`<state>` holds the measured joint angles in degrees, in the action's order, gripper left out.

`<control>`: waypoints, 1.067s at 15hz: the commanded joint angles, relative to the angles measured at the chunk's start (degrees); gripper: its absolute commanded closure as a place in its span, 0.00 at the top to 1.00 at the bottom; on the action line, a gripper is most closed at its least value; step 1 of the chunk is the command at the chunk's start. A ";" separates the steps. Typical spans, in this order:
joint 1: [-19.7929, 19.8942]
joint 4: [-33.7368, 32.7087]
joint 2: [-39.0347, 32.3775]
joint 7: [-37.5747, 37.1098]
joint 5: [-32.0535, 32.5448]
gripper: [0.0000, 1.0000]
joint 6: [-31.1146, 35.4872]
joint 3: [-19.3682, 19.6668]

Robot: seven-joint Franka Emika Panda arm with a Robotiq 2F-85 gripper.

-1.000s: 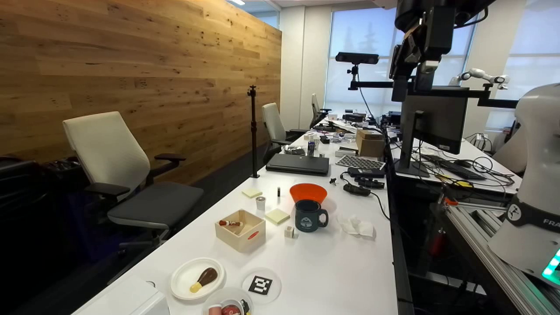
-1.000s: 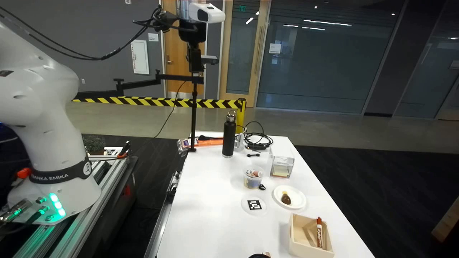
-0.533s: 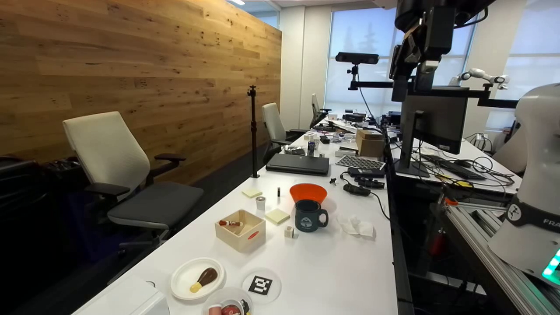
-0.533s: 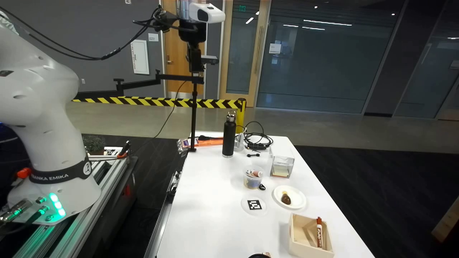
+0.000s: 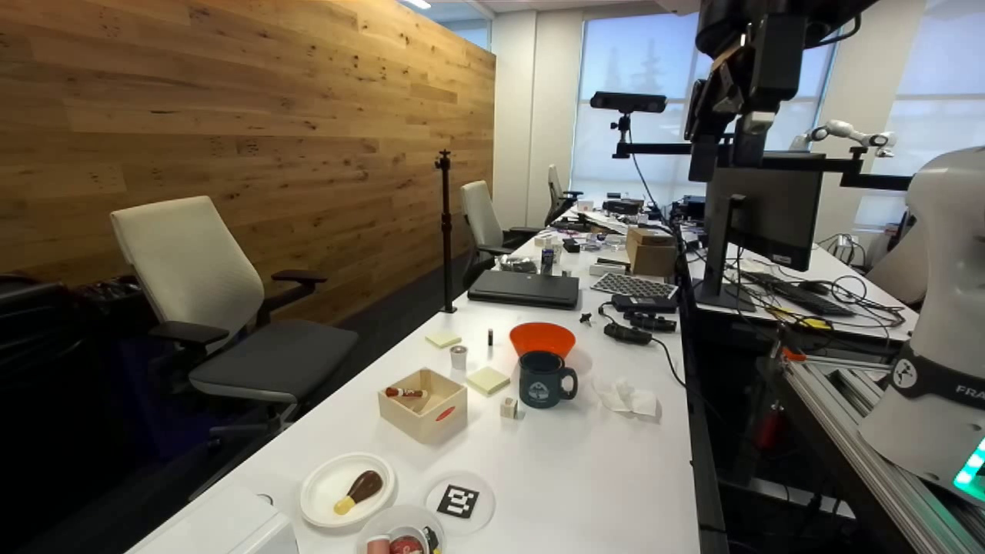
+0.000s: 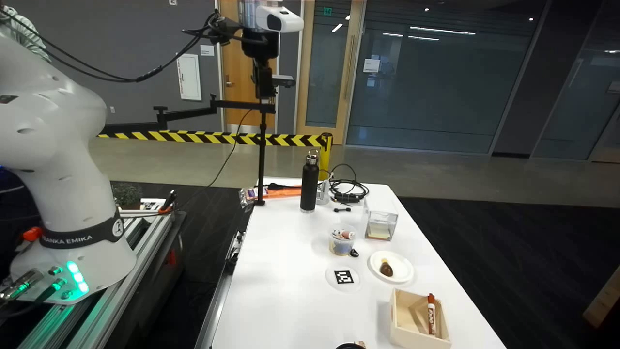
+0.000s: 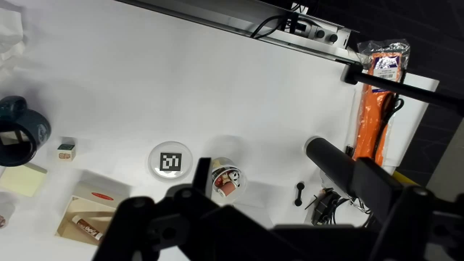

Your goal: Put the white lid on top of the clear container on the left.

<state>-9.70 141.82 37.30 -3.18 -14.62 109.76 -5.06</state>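
Hanging above the table (image 6: 281,291), the gripper (image 7: 284,165) gapes wide. I see the white lid (image 7: 170,161) beside the clear container (image 6: 341,248).

The black band (image 6: 82,238) on the robot base (image 6: 100,266) spells "FRANKA EMIKA" — only its letters "FRA" (image 5: 971,391) show in an exterior view — and the marker (image 6: 431,315) inside the wooden box (image 6: 414,338) reads "EXPO"

- Robotics lab within an office: Franka Emika arm (image 6: 63,189) on an aluminium-profile frame (image 6: 121,291), another white robot arm (image 5: 850,134) farther back.
- Office furnishings: long white desk (image 5: 592,477), swivel chairs (image 5: 188,254), monitor (image 5: 773,208), keyboard (image 5: 812,298).
- Lab gear: bar-shaped camera (image 5: 627,101) on a jointed boom (image 5: 662,148), black-and-yellow barrier tape (image 6: 208,138).
- Glass wall (image 6: 436,92) and wooden door (image 6: 238,89) behind.
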 commanded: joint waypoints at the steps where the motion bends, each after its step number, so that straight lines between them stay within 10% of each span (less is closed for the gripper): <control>1: 0.71 -2.75 -3.76 -0.62 0.89 1.00 2.68 -2.31; 16: 3.15 -11.31 -30.57 7.28 11.30 1.00 19.81 -1.54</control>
<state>-6.97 135.13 14.13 2.60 -6.48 128.24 -6.73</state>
